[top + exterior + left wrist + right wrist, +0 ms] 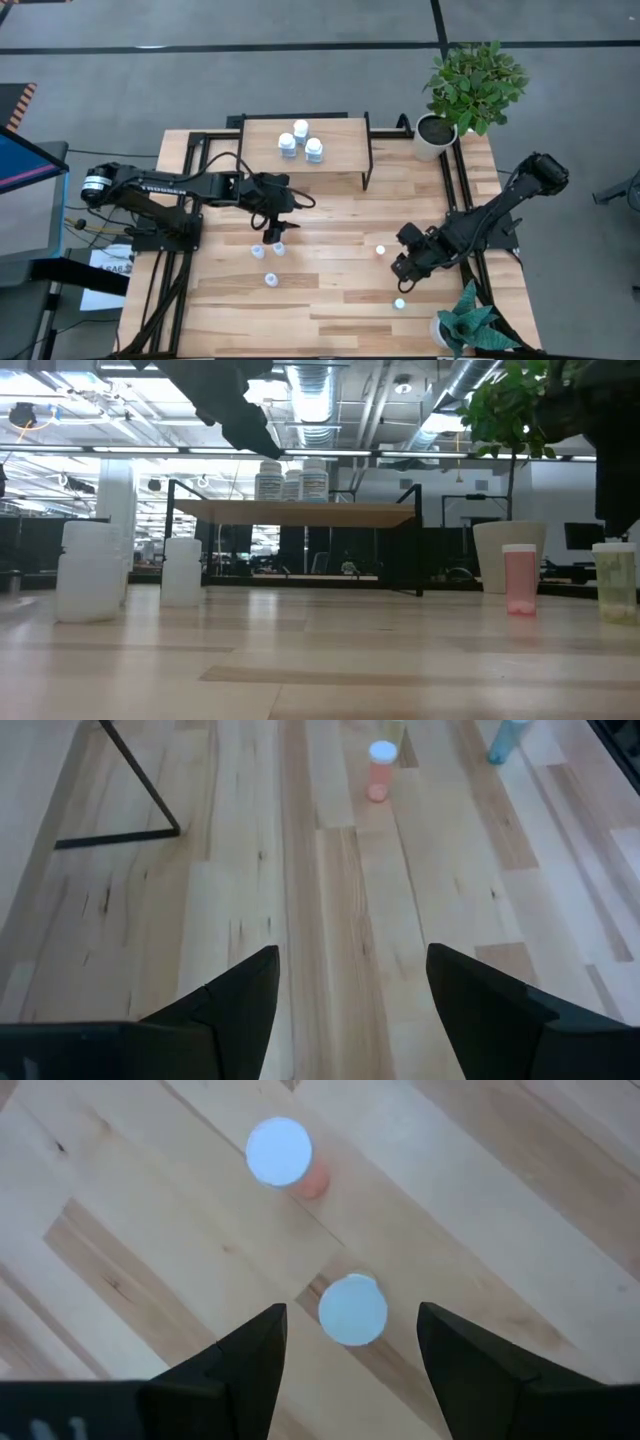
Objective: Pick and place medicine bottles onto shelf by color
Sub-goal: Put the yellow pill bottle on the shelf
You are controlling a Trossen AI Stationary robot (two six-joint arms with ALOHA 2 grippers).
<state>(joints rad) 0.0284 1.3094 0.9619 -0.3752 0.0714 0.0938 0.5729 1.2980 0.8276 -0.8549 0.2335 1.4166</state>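
Three larger white medicine bottles stand together on the small light-wood shelf with thin black legs. On the big plank table I count three small bottles near the left gripper, whose fingers are spread and hold nothing. Three more small bottles, one orange-tinted, one yellow-green and one blue, are by the right gripper, also spread wide and empty, above the yellow-green one.
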